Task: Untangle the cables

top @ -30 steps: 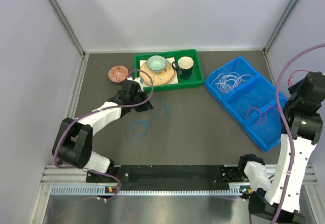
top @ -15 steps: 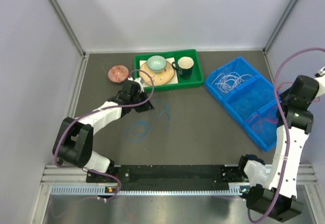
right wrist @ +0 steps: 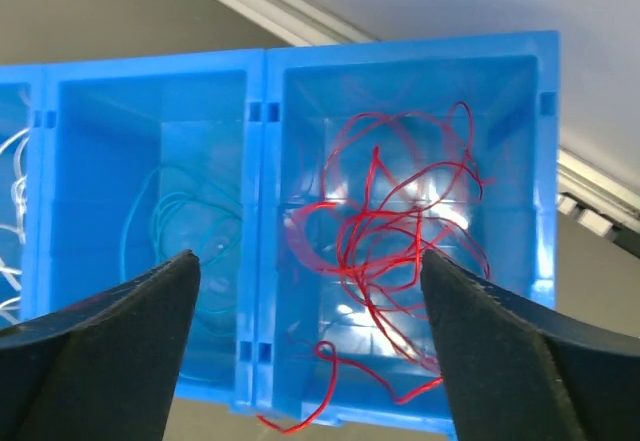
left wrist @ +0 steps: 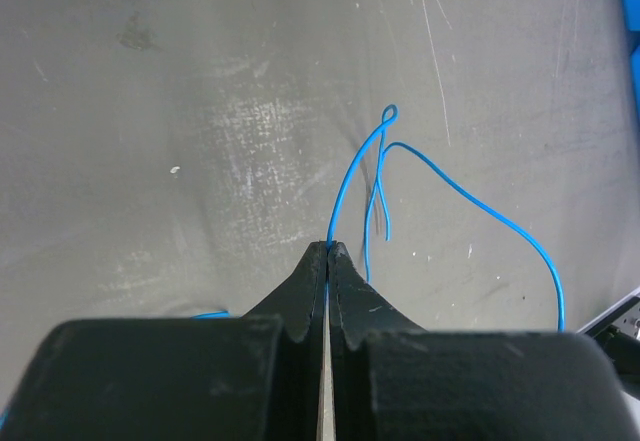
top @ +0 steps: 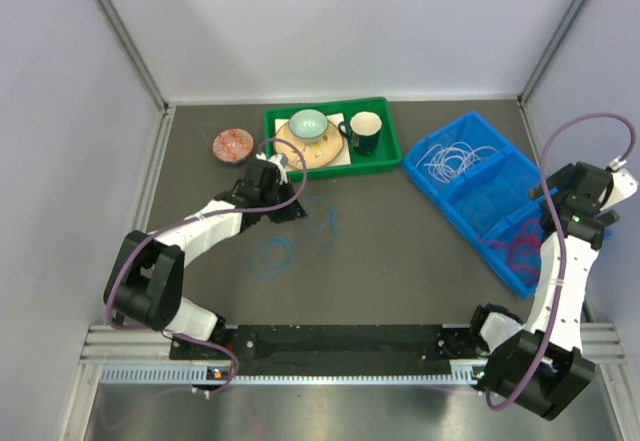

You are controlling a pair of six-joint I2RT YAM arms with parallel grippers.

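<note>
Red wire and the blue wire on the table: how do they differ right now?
The red cable lies bunched in the end compartment of the blue bin; the blue cable lies spread in loose loops on the dark table. The left claw is shut on the blue cable, while the right claw hangs open above the red cable, not gripping it. Both are very thin and flexible.

Sitting on the dark grey table [top: 400, 251]: green tray [top: 325, 105] at the back, blue bin [top: 455, 204] rightward, reddish disc [top: 233, 143] leftward, blue cable [top: 272, 256] sprawling in loose loops mid-table.
</note>
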